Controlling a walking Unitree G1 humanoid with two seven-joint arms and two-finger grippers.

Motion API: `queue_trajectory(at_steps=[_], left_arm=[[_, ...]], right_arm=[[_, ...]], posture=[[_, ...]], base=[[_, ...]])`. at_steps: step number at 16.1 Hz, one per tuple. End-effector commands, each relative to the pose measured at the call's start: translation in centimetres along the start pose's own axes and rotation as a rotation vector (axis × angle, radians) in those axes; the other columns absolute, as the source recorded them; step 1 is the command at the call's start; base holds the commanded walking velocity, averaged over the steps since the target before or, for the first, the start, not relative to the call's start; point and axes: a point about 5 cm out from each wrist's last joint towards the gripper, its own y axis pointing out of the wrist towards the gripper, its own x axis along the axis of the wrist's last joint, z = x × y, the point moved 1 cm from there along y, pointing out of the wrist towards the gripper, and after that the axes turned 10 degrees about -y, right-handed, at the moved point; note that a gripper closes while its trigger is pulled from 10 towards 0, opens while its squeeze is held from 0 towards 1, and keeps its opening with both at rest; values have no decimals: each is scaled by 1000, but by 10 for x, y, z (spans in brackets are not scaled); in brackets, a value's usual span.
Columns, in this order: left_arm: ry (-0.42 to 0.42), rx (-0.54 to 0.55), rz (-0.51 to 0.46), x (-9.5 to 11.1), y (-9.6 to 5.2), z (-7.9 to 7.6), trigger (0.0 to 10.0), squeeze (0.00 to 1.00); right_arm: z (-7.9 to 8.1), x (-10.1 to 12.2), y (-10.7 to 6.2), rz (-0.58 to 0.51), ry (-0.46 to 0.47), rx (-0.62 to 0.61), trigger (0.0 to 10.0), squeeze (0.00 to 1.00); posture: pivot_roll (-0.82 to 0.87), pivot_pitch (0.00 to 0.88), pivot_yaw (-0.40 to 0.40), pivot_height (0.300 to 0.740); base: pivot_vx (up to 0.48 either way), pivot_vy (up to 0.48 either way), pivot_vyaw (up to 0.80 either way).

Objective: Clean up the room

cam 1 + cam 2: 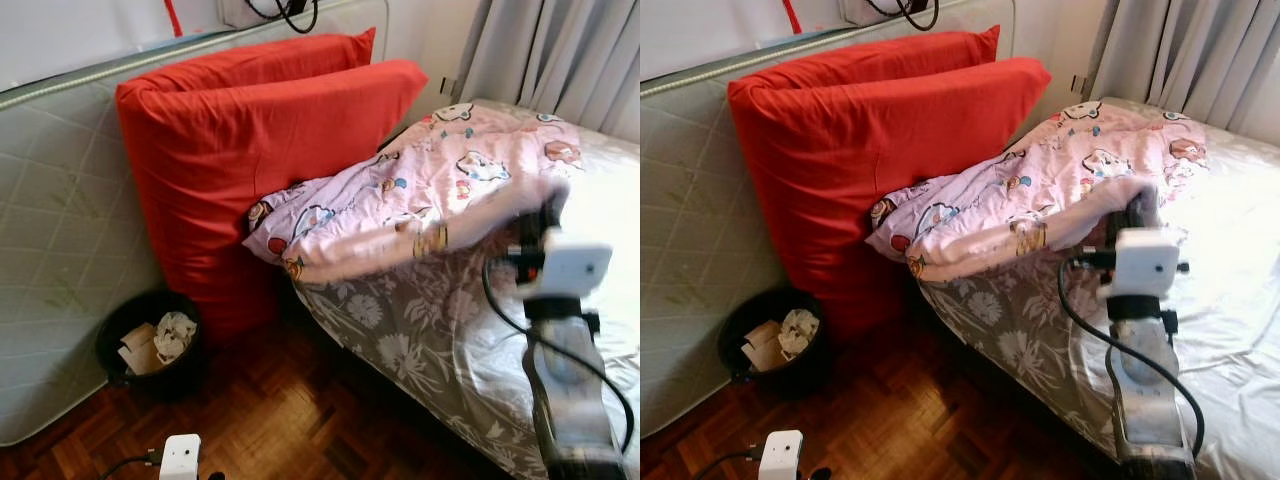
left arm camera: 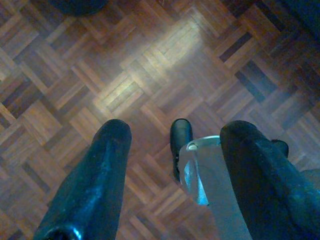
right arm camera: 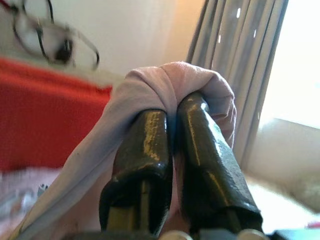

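A pink cartoon-print blanket (image 1: 440,190) lies bunched on the bed, spilling toward its near corner. My right gripper (image 3: 172,120) is shut on a fold of this blanket (image 3: 165,80), and holds it lifted above the bed's edge; the raised fold (image 1: 1110,205) looks blurred. The right arm (image 1: 565,330) rises from the lower right. Low over the wooden floor, my left gripper (image 2: 172,145) hangs open, its wrist camera (image 1: 180,458) showing at the bottom edge.
One big red folded cushion leans on an upright mattress (image 1: 60,250) at the left. A black bin (image 1: 150,345) of crumpled paper stands below it on parquet floor (image 1: 290,420). The bed (image 1: 420,330) has a grey floral sheet; curtains (image 1: 560,50) hang behind.
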Motion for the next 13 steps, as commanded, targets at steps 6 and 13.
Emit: queue_trajectory(at_steps=[6, 13], left_arm=[[20, -4, 17, -5, -1, -1, 10000, 0], [31, -22, 21, -6, -1, -3, 10000, 0]], right_arm=[[10, -94, -80, 583, 108, 16, 10000, 0], [45, -158, -178, 1091, 116, 275, 10000, 0]], posture=[[76, 35, -23, 740], [69, 33, -27, 740]], base=[[0, 0, 0], [0, 0, 0]])
